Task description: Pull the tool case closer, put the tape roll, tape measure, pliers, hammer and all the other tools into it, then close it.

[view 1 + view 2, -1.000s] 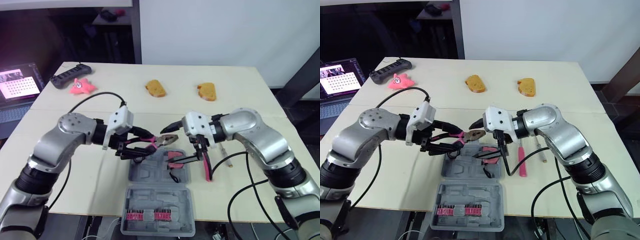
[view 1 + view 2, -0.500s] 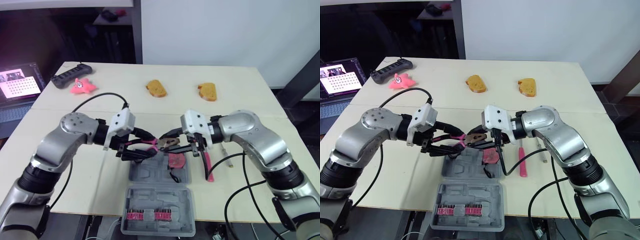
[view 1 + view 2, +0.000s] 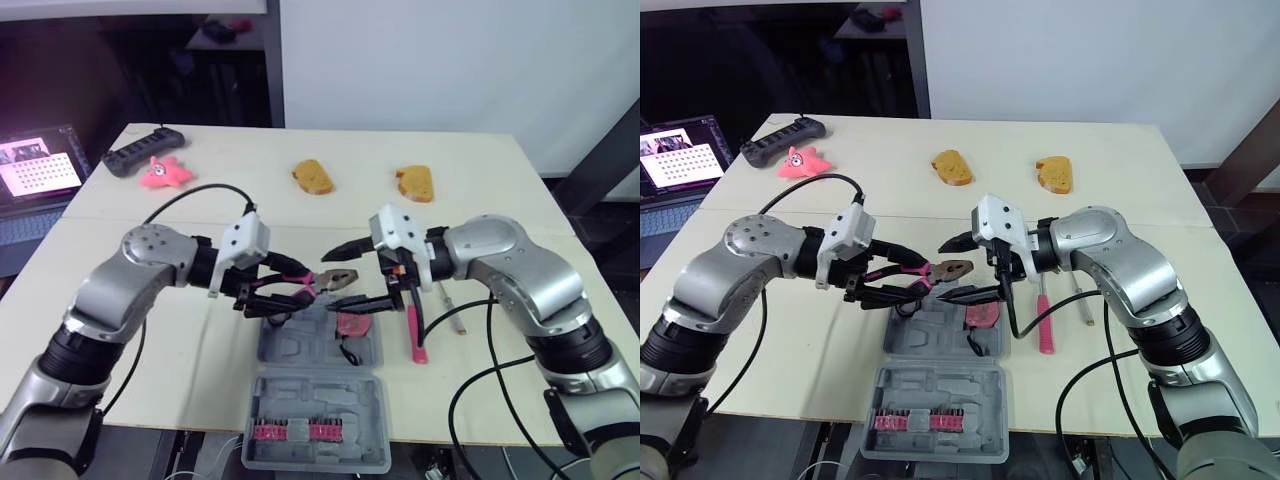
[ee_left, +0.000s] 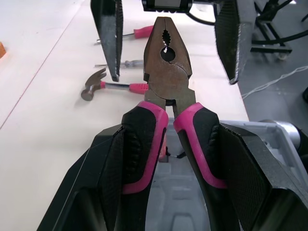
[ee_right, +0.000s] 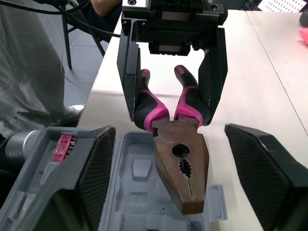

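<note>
left gripper (image 4: 171, 132) around pink-handled pliers (image 4: 167, 72)

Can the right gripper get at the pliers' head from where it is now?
Probably yes. The right gripper is open, with a finger on either side of the pliers at the head and nothing between. The left gripper holds them only by the handles, leaving the head free.

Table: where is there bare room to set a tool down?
Bare: the band between the two orange pieces and the pliers; also the table's far right corner. Crowded: at the tool case, where the left gripper holds pliers inside the open right gripper, pink-handled tools beside.
</note>
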Available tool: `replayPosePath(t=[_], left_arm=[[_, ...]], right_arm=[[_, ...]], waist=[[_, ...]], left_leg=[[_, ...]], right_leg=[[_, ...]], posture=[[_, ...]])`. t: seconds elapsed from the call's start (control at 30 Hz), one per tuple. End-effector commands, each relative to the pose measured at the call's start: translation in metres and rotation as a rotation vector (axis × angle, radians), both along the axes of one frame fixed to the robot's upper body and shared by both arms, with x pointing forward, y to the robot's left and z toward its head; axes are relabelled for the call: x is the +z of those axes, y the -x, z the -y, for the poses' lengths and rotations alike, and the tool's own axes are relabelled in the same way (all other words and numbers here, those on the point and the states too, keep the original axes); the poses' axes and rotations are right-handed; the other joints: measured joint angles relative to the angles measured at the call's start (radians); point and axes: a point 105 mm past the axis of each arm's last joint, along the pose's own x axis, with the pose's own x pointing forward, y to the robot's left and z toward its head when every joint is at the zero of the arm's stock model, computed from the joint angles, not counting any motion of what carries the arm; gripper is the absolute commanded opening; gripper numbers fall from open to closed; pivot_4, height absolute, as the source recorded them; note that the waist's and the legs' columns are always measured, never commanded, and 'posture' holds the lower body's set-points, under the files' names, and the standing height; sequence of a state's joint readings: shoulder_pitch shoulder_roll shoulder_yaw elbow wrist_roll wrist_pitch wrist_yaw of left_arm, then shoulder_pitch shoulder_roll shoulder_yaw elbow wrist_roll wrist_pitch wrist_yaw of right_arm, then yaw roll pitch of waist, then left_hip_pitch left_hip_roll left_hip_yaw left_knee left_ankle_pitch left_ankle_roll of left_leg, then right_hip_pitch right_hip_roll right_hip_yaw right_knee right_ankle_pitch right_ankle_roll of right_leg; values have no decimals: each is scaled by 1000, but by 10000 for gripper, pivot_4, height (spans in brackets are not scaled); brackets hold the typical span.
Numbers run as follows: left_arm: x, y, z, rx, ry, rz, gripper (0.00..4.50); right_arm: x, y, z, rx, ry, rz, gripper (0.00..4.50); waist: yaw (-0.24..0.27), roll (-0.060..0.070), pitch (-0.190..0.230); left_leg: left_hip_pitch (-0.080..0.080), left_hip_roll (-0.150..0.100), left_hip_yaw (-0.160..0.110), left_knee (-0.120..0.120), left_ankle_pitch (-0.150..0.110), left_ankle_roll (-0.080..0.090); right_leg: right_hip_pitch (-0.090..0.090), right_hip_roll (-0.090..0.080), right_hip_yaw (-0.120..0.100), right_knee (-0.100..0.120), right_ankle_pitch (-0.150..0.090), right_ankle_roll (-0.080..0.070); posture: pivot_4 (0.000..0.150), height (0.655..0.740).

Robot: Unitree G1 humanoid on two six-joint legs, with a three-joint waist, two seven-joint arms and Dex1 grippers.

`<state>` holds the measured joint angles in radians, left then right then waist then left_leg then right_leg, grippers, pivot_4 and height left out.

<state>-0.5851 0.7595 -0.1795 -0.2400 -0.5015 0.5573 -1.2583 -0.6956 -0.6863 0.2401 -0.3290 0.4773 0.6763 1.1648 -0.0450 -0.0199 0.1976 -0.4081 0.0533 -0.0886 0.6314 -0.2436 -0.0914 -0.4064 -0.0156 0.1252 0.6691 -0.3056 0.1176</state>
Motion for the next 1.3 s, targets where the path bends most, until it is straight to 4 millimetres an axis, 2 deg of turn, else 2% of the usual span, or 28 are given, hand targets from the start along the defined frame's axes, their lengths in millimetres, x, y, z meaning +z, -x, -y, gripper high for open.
replayPosePath(t=[0.03,0.27,0.37,0.47,0.5,0.73,0.8,0.9,1.0,1.17,1.3], left_arm=[[17,0,1,-11,35,61,24165],[18,-1,3,-14,41,66,24163],[17,3,3,-27,34,62,24162],[16,3,3,-30,31,62,24161],[16,3,3,-30,30,63,24145],[15,-1,2,-3,25,74,24141],[17,-4,1,26,48,56,34220],[15,-2,-5,32,21,28,45000],[14,-4,-17,66,-25,37,45000],[13,6,-50,155,-22,14,45000],[6,11,-91,334,-36,121,45000]], right_arm=[[15,2,-1,13,-19,63,35718],[12,0,1,2,-14,37,35718],[12,-3,3,-8,-15,22,27504],[13,-5,4,-13,-22,19,13140],[14,-6,5,-14,-23,19,9556],[17,-5,5,-9,-47,14,9721],[18,-4,5,-8,-48,15,9721],[18,-4,4,-6,-49,17,9720],[18,-5,5,-8,-42,28,9720],[21,-11,10,-23,-44,64,9720],[9,-15,16,-58,-15,117,9720]], waist=[[0,0,0],[0,0,0],[0,0,0],[0,0,0],[-1,0,0],[0,0,0],[0,0,0],[-1,0,0],[-2,0,0],[-8,0,0],[-10,0,0]], left_leg=[[0,0,0,0,0,0],[0,0,0,0,0,0],[0,0,0,0,0,0],[0,0,0,0,0,0],[0,0,0,0,0,0],[0,0,0,0,0,0],[0,0,0,0,0,0],[0,0,0,0,0,0],[0,0,0,0,0,0],[0,0,0,0,0,0],[0,0,0,-1,0,0]], right_leg=[[0,0,0,0,0,0],[0,0,0,0,0,0],[0,0,0,0,0,0],[0,0,0,0,0,0],[0,0,0,0,0,0],[0,0,0,0,0,0],[0,0,0,0,0,0],[0,0,0,0,0,0],[0,0,0,0,0,0],[0,0,0,0,0,0],[0,0,0,0,0,0]], posture=[[1500,7377],[1500,7377],[1500,7377],[1500,7377],[1500,7377],[1500,7377],[1500,7377],[1500,7377],[1500,7377],[1500,7377],[1500,7377]])
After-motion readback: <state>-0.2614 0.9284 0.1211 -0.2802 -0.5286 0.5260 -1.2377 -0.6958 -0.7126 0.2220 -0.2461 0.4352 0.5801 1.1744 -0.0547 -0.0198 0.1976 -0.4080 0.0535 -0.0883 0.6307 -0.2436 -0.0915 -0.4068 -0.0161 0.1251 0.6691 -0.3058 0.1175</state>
